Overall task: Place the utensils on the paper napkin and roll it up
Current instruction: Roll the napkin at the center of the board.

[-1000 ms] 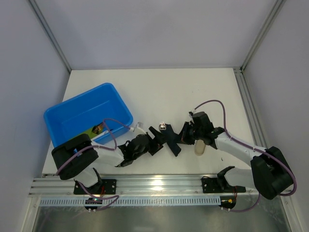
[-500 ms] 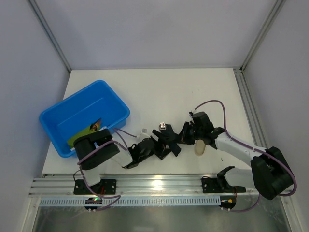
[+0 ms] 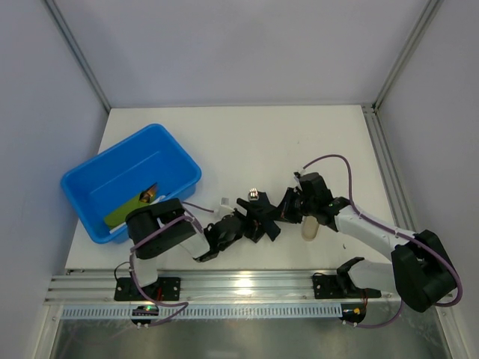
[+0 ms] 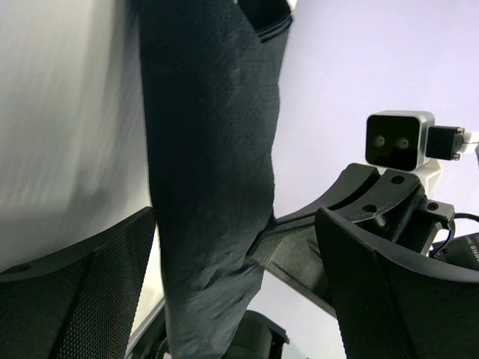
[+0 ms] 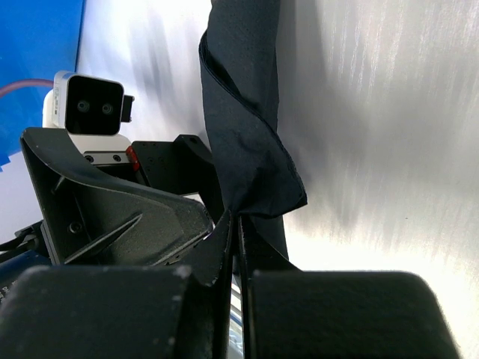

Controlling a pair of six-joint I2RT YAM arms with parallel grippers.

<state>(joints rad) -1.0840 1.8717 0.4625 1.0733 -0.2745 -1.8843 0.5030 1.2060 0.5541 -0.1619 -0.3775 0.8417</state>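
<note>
diagonally runs the napkin roll (image 5: 243,112); right gripper (image 5: 233,224) shut at its side, left gripper (image 4: 236,258) spread around it.

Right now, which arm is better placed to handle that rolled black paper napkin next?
Left, probably. The left arm's fingers stand open either side of the slim black paper napkin roll, free to close. The right arm's fingers are shut, at its side.

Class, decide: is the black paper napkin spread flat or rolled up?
Rolled up: the paper napkin forms a slim black tube, with the shut right gripper at its side.
</note>
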